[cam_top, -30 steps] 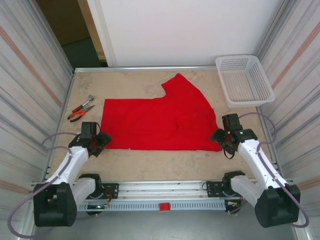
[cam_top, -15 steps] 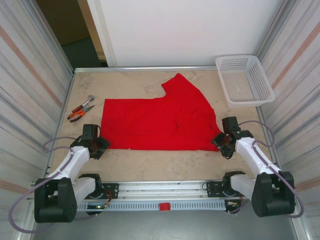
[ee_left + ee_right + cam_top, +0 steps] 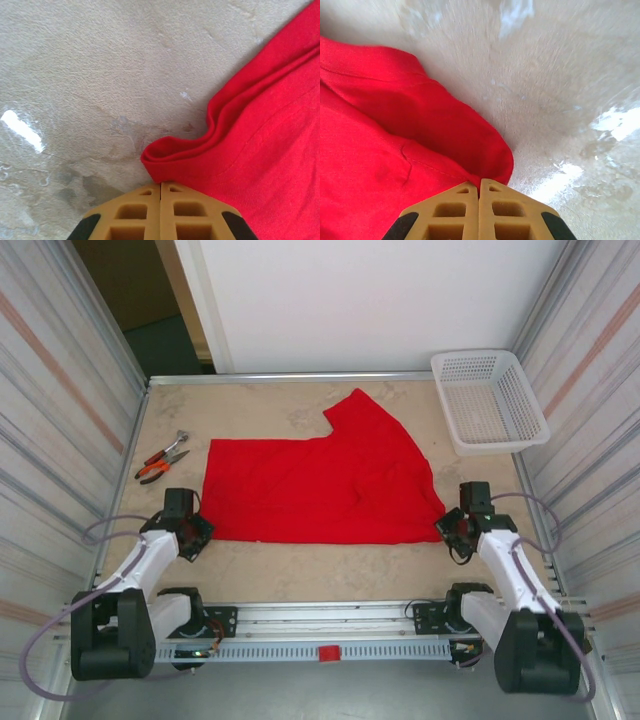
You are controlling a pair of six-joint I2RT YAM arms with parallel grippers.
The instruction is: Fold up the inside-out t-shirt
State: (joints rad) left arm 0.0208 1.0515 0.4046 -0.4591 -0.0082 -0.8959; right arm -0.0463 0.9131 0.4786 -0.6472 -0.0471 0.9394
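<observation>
The inside-out t-shirt lies spread flat on the beige table, bright red, with one sleeve pointing toward the back. My left gripper sits at its near left corner. In the left wrist view the tan fingers are pressed together, with the folded red hem pinched at their tips. My right gripper is at the near right corner. Its fingers are likewise shut, and the rounded corner of the red cloth is caught between the tips.
Orange-handled pliers lie left of the shirt. A white mesh basket stands at the back right corner. Striped curtains close in both sides, and the mounting rail runs along the near edge.
Both grippers have gone from open to shut on the shirt's near corners. The right gripper has settled slightly lower, and so has the left one.
</observation>
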